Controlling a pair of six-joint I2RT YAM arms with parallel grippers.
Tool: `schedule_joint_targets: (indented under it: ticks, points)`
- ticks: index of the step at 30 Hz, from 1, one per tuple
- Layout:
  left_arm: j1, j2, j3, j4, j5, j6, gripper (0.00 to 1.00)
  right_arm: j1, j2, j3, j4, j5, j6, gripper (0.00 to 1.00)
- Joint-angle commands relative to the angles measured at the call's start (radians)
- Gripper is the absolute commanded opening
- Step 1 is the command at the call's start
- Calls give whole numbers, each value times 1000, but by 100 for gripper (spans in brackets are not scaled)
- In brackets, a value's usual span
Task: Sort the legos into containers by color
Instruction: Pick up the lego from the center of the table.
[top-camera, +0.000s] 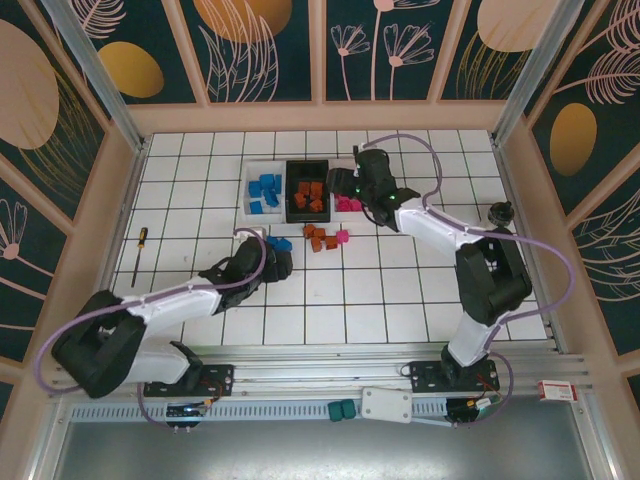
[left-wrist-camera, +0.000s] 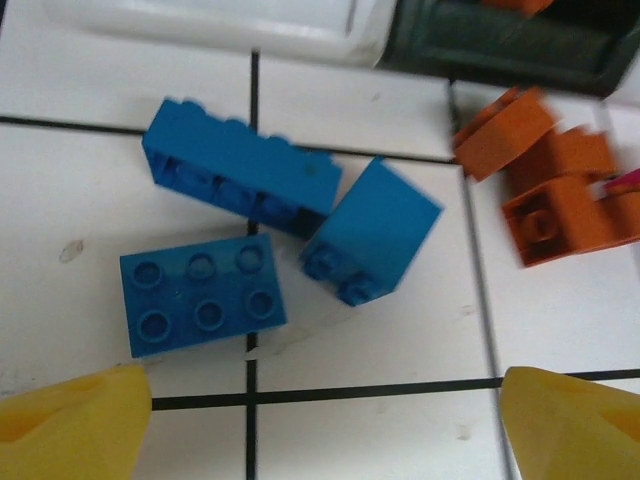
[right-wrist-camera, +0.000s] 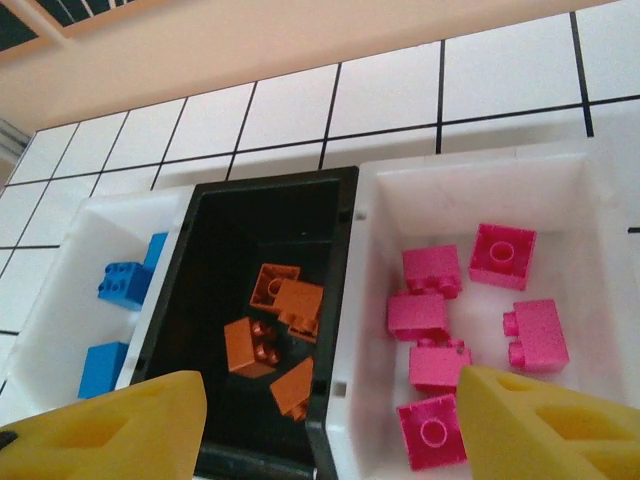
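Our left gripper (left-wrist-camera: 320, 435) hangs low in the left wrist view, its yellow fingertips (left-wrist-camera: 75, 420) spread wide with nothing between them. Just above them three blue legos (left-wrist-camera: 260, 240) lie on the tile, two of them touching. We judge the step to be picking one blue brick. We would centre on the stud-up one at lower left, which lies flat, and close across it alone so the neighbours do not come along.

At the right of that frame sit about three loose orange legos (left-wrist-camera: 545, 190), blurred.

Our right gripper (right-wrist-camera: 325, 430) is likewise released and empty above the three bins. In the black bin (right-wrist-camera: 270, 215) we count four orange, in the right white bin (right-wrist-camera: 600, 250) six pink legos (right-wrist-camera: 432, 270), and in the left white bin (right-wrist-camera: 110, 215) at least two blue.
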Motion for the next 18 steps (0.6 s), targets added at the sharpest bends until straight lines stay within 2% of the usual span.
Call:
schedule_joint_targets:
  ticks: [1, 5, 13, 18]
  points:
    - [35, 53, 37, 20, -16, -9, 83, 12, -51, -61, 36, -8, 26, 68]
    - [80, 103, 59, 22, -11, 3, 84, 10, -97, -114, 49, 3, 29, 68]
    - [105, 182, 75, 36, -40, 18, 82, 5, -130, -142, 53, 7, 29, 68]
    - [119, 232, 79, 56, -49, 17, 74, 6, -139, -143, 48, 7, 26, 68]
